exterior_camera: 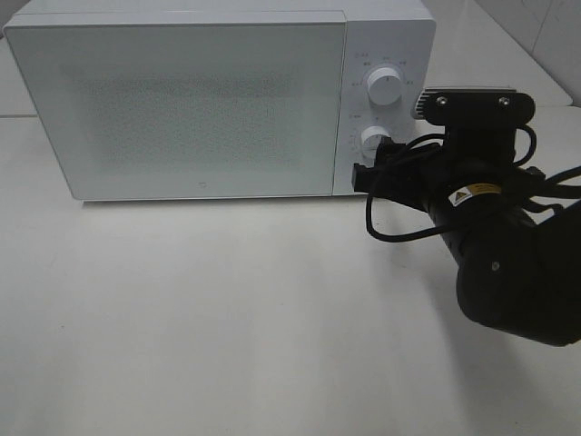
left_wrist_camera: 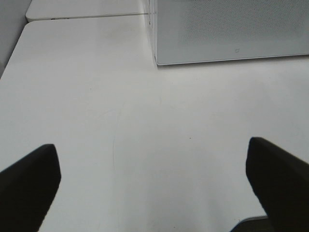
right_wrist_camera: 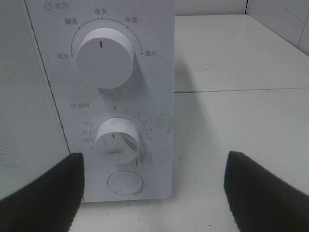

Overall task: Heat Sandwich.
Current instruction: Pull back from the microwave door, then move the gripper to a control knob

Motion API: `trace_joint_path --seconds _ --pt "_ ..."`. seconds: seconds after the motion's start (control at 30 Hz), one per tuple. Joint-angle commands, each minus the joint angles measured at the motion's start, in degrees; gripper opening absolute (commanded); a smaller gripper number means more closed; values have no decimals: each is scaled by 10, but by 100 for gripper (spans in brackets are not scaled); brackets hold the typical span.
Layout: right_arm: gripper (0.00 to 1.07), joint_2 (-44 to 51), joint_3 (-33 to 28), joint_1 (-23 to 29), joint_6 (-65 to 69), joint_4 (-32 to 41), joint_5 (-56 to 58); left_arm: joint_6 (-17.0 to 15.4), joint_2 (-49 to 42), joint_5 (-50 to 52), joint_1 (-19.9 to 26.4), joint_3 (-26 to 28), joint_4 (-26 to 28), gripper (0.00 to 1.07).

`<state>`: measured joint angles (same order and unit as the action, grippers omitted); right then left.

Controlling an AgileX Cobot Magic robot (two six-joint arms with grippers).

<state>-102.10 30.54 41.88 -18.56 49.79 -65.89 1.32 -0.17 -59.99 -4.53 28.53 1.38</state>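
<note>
The sandwich shows in no view. The white microwave stands at the back of the table with its door shut. My right gripper is open right in front of the control panel. In the right wrist view its fingers flank the lower timer knob and the round button, with nothing between them. My left gripper hangs open over bare table, near the front left corner of the microwave, and is outside the exterior high view.
An upper power knob sits above the timer knob. The right arm and its cable fill the right side of the exterior high view. A table seam and a second tabletop lie beyond the microwave.
</note>
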Motion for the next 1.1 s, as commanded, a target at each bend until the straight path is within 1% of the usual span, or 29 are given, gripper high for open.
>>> trace_joint_path --seconds 0.03,0.2,0.4,0.6,0.8,1.1 --pt "76 -17 18 2 -7 -6 -9 -2 -15 6 1 -3 5 102" --pt "78 -37 43 -1 -8 -10 -6 -2 -15 6 1 -3 5 102" --pt "81 -73 81 -25 -5 -39 17 -2 -15 6 1 -3 5 102" --pt "81 -90 104 -33 1 -54 18 -2 -15 6 1 -3 5 102" --pt "80 -116 128 -53 14 -64 19 -2 -15 6 1 -3 5 102" --pt "78 -146 157 -60 30 -76 22 -2 -15 6 1 -3 5 102"
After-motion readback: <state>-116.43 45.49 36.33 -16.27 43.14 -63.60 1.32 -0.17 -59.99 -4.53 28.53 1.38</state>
